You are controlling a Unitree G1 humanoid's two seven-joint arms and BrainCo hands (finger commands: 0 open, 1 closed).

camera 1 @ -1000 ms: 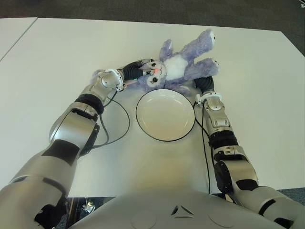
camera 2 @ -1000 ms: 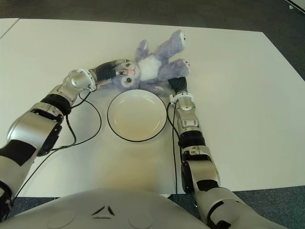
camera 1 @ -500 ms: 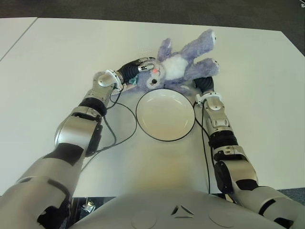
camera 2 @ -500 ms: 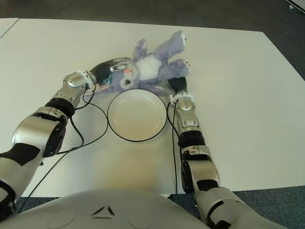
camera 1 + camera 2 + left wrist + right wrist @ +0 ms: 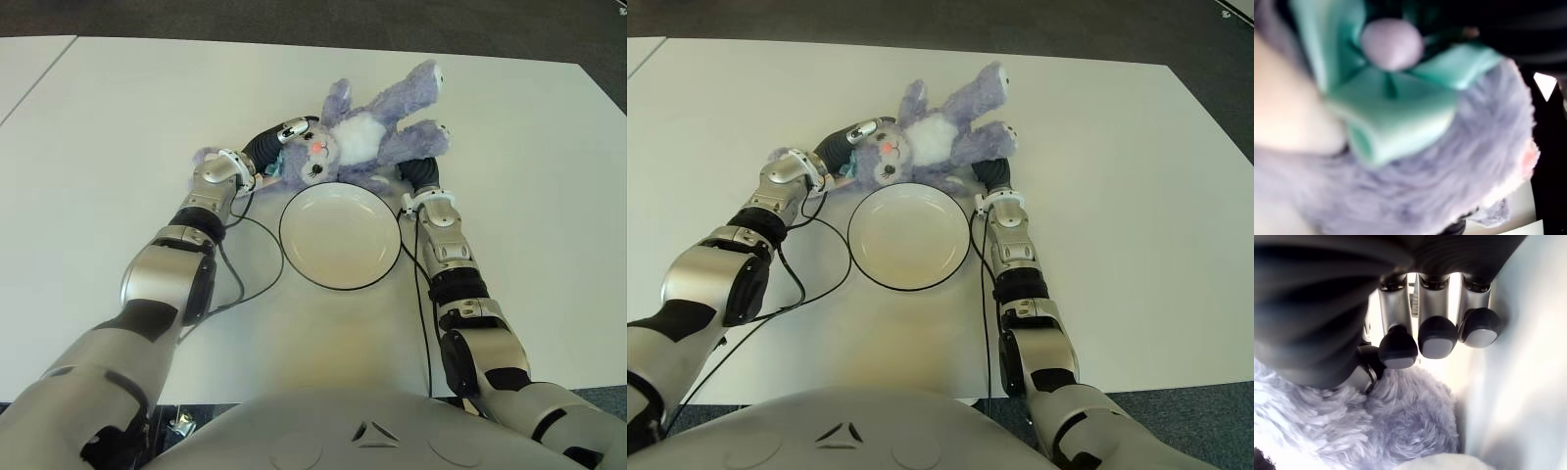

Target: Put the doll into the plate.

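Note:
The purple plush doll (image 5: 370, 135) lies face up on the white table (image 5: 118, 117), just beyond the empty white plate (image 5: 340, 235). My left hand (image 5: 284, 137) is at the doll's head from its left, fingers spread over the top of it. The left wrist view is filled by the doll's teal bow (image 5: 1386, 112) and purple fur. My right hand (image 5: 423, 172) is at the plate's far right rim, against the doll's lower body. Its fingertips (image 5: 1436, 340) stand apart from the fur (image 5: 1400, 431), holding nothing.
Black cables (image 5: 250, 269) loop on the table left of the plate, and another runs along my right forearm (image 5: 423, 294). A second table (image 5: 24, 64) shows at the far left. Dark floor lies beyond the far edge.
My left wrist has turned, and its fingers have reached over the top of the doll's head, which has turned a little. The right arm has not moved.

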